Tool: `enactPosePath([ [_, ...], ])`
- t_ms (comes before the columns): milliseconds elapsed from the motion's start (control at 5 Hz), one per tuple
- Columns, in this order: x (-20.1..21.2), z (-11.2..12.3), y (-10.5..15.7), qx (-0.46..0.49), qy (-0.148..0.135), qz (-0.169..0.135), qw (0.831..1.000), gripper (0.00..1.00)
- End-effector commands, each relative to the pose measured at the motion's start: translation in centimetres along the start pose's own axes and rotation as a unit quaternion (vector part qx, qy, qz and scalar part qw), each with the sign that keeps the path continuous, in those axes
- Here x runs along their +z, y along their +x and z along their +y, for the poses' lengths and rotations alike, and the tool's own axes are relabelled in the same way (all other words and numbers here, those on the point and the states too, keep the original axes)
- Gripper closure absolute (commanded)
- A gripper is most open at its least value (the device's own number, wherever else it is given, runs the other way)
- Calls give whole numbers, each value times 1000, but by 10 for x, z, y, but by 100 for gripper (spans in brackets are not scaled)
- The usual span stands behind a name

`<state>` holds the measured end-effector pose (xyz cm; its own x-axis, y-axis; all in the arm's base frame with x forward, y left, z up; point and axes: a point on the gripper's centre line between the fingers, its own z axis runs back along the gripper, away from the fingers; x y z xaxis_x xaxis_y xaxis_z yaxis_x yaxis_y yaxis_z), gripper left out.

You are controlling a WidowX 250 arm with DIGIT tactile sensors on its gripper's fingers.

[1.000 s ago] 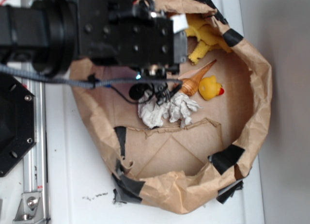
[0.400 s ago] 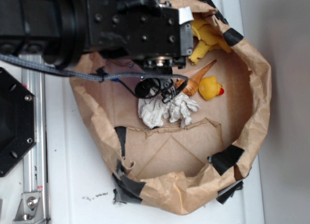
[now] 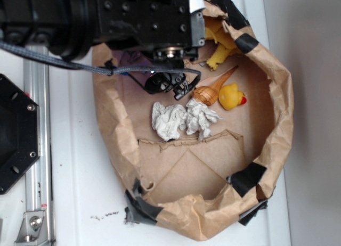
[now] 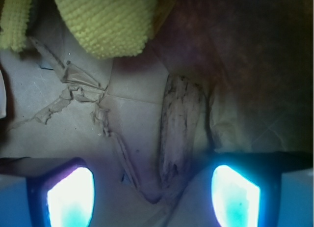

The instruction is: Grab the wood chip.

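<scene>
In the wrist view the wood chip (image 4: 179,128) lies flat on the brown paper floor, running from the middle of the frame down toward the lower centre, its streaky grain and rough edges plain to see. It sits between the two fingers (image 4: 68,197), whose glowing pads show at the lower left and lower right corners; they stand wide apart with nothing held, and the chip lies nearer the right one. A yellow knitted cloth (image 4: 105,20) fills the upper left of that view, and torn paper flaps (image 4: 73,92) lie to the left of the chip.

In the exterior view the black arm (image 3: 106,17) covers the upper left of the paper bag (image 3: 277,123), whose rim is patched with black tape. The chip itself is hidden under the arm there. Below the arm lie a glossy brown seashell (image 3: 210,90), a yellow rubber duck (image 3: 232,96) just beside it, and two crumpled white wads (image 3: 184,119). The bag rests on a white table (image 3: 80,193).
</scene>
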<state>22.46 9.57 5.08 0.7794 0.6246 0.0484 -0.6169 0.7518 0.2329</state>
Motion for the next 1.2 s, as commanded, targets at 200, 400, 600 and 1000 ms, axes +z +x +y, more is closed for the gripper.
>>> enactPosePath([
  [200, -27, 13, 12, -20, -55, 0, 998, 0],
  [400, -37, 4, 14, -34, -64, 1, 997, 0],
  [600, -43, -1, 15, -58, -84, 1, 995, 0],
  [1000, -42, 6, 10, -68, -92, -2, 993, 0],
])
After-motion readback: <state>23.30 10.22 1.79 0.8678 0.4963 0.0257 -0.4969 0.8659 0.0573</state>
